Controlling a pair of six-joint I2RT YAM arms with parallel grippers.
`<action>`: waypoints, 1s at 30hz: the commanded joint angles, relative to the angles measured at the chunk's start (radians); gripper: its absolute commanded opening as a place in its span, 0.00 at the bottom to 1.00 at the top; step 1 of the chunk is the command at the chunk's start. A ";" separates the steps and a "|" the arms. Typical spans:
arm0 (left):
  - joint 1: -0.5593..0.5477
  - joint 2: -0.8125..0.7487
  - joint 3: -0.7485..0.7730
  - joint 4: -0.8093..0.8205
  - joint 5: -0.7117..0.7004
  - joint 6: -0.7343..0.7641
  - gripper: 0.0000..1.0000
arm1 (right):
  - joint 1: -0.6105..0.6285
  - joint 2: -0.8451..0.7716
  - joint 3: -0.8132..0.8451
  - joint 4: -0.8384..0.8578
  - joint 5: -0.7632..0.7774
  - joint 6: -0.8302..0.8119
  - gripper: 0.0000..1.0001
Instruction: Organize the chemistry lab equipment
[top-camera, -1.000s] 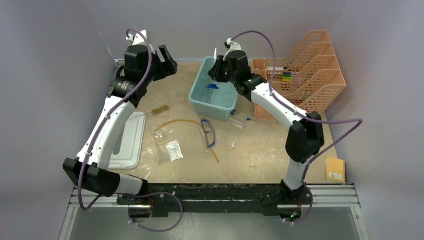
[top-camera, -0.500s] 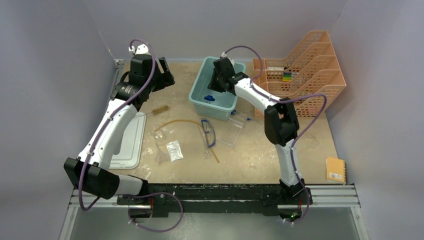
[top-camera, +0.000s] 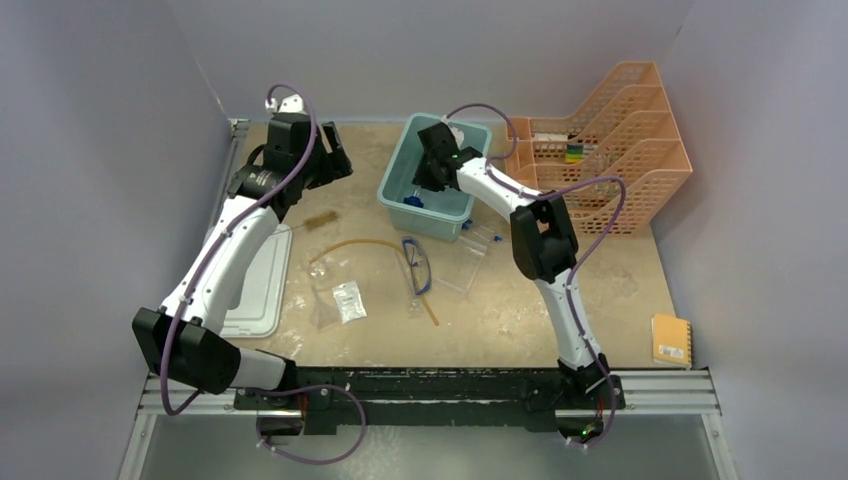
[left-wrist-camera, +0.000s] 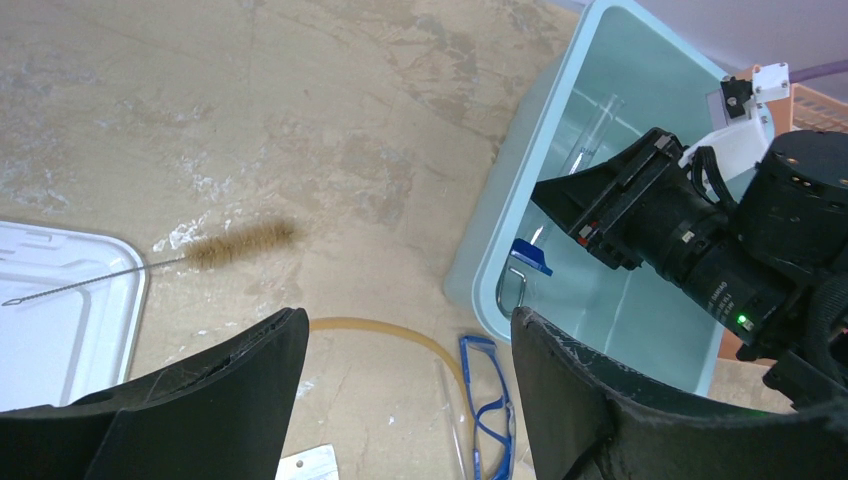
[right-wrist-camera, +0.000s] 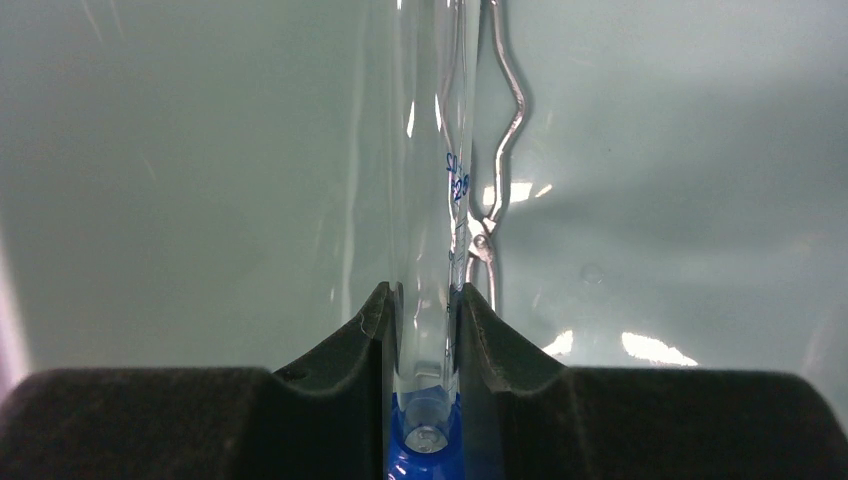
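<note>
The right claw (right-wrist-camera: 425, 312) is pinched narrow on a clear glass tube with a blue cap (right-wrist-camera: 428, 200). It holds the tube low inside the pale teal plastic bin (right-wrist-camera: 200, 150), just beside the bent metal wire tongs (right-wrist-camera: 492, 190) lying there. The left claw (left-wrist-camera: 408, 400) hangs spread wide and empty above the tabletop (left-wrist-camera: 330, 120). By my reading the sorting is at an early stage. The thin bristle brush (top-camera: 318, 220), amber rubber tube (top-camera: 358, 243), blue-framed clear goggles (top-camera: 417, 266), small plastic packets (top-camera: 348, 300) and clear plastic rack (top-camera: 466, 260) all lie loose outside the bin, yet to be gathered.
</note>
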 joint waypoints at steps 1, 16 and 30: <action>-0.001 -0.004 -0.007 0.035 0.013 -0.019 0.73 | 0.006 0.012 0.064 -0.018 0.042 0.033 0.09; -0.001 0.019 0.020 0.046 0.014 -0.016 0.73 | 0.006 -0.057 0.045 0.026 -0.017 -0.042 0.58; -0.001 -0.005 -0.055 0.089 0.057 -0.035 0.74 | 0.003 -0.359 -0.118 0.043 -0.034 -0.240 0.62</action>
